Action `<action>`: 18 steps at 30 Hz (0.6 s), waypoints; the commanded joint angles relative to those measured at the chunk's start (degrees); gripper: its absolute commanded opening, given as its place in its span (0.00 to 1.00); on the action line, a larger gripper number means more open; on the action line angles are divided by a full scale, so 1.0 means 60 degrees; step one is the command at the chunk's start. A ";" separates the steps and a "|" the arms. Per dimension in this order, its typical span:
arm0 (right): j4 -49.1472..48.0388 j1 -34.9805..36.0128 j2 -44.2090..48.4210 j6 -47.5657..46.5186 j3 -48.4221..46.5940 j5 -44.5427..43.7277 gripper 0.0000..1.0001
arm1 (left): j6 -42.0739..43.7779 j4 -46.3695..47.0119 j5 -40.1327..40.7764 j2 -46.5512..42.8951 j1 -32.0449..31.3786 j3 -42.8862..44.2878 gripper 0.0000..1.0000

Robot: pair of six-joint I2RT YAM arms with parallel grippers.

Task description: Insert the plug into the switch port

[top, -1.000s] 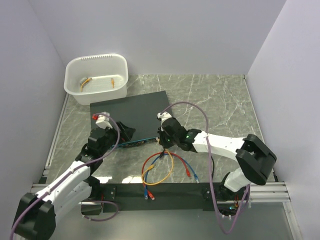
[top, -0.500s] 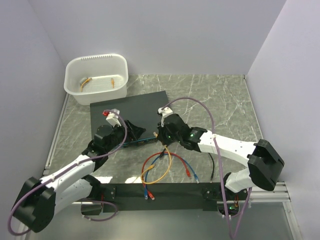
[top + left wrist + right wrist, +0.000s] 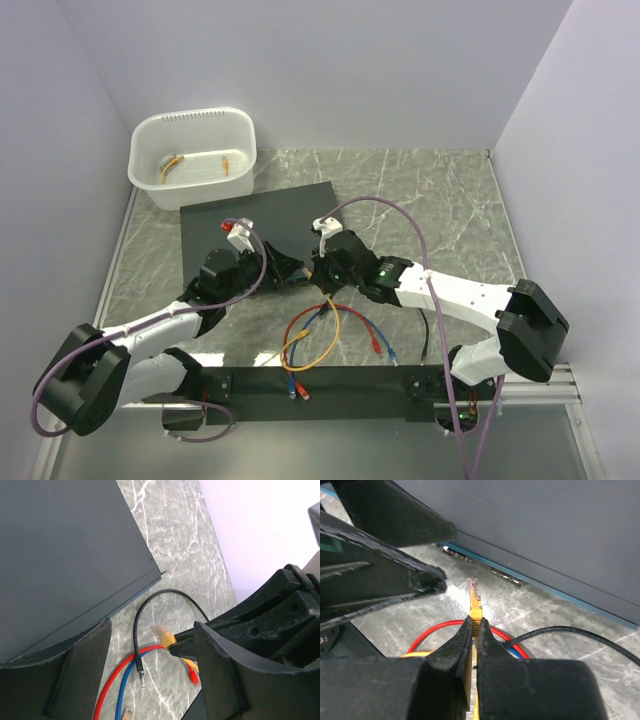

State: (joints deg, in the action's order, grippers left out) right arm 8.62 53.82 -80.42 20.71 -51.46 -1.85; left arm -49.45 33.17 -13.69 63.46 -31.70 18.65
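left arm has swung right along the box front since the earlier frame, so the left gripper (image 3: 152, 626) now sits just beside the right gripper (image 3: 474, 625); right arm barely shifted. right gripper is pinching the plug (image 3: 474, 592) by its back end, tip sticking out ahead. left gripper is spread, holding nothing. switch port (image 3: 507, 576) is in the teal face (image 3: 555, 596) of the black box (image 3: 545, 530), just ahead of the tip, not touching. plug axis looks skewed to that face, so square up before pushing; left arm's job.
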 commanded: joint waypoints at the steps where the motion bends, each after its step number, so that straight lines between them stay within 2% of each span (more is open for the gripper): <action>1: -0.0206 0.0112 0.0074 0.0079 -0.0402 0.0059 0.00 | -0.0122 0.0624 -0.0179 0.0203 -0.0180 0.0304 0.71; 8: -0.0353 0.0199 0.0205 0.0064 -0.0330 0.0059 0.00 | -0.0283 0.0946 -0.0281 0.0614 -0.0356 0.0363 0.58; 15: -0.0806 0.0200 0.0410 0.0122 -0.0066 0.0279 0.00 | -0.0517 0.1385 -0.0413 0.0761 -0.0458 0.0348 0.57; 18: -0.1289 0.0200 0.0542 0.0371 0.0241 0.0951 0.00 | -0.0634 0.1663 -0.0515 0.0659 -0.0444 0.0246 0.57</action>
State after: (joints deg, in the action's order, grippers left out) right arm 5.91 54.61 -79.92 21.34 -51.00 0.40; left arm -52.03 37.85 -15.09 68.10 -34.11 18.68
